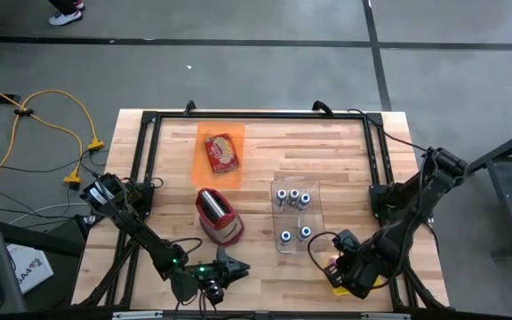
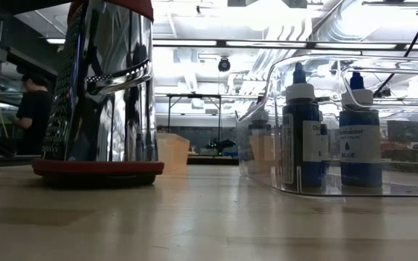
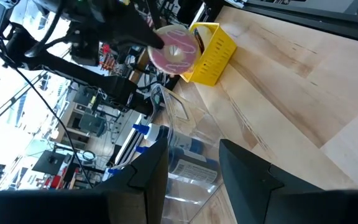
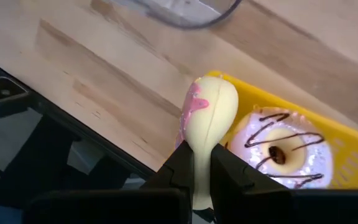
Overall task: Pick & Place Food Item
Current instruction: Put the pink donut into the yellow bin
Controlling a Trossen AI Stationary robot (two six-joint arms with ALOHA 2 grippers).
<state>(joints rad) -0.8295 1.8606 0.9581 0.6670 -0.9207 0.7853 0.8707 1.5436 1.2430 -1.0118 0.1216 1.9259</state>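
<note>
At the table's near right corner, the right gripper point(image 4: 194, 180) is clenched on a pink-frosted donut point(image 4: 209, 124), pinching it edge-on so it stands upright between the two dark fingers. It is lifted just above a yellow basket point(image 4: 347, 165), which holds a second donut with white icing and chocolate drizzle point(image 4: 281, 152). In the left wrist view the same pink donut point(image 3: 174, 51) shows face-on, held beside that yellow basket point(image 3: 213, 53).

Along the near edge toward the left, the left gripper point(image 1: 225, 271) is held well above the wood with its fingers point(image 3: 151, 168) spread apart, grasping nothing.

A little farther in, near the table's middle, a box grater with a red base point(image 1: 218, 216) lies beside a clear plastic tray point(image 1: 297, 218) of small bottles with blue caps point(image 2: 300, 134). The two are near each other but apart.

Farther back, a red snack packet point(image 1: 222, 152) lies on an orange mat point(image 1: 200, 164) toward the far edge of the wooden table point(image 1: 345, 151).

In the room beyond, a person in a dark shirt point(image 2: 31, 109) stands at the left of the low view.
</note>
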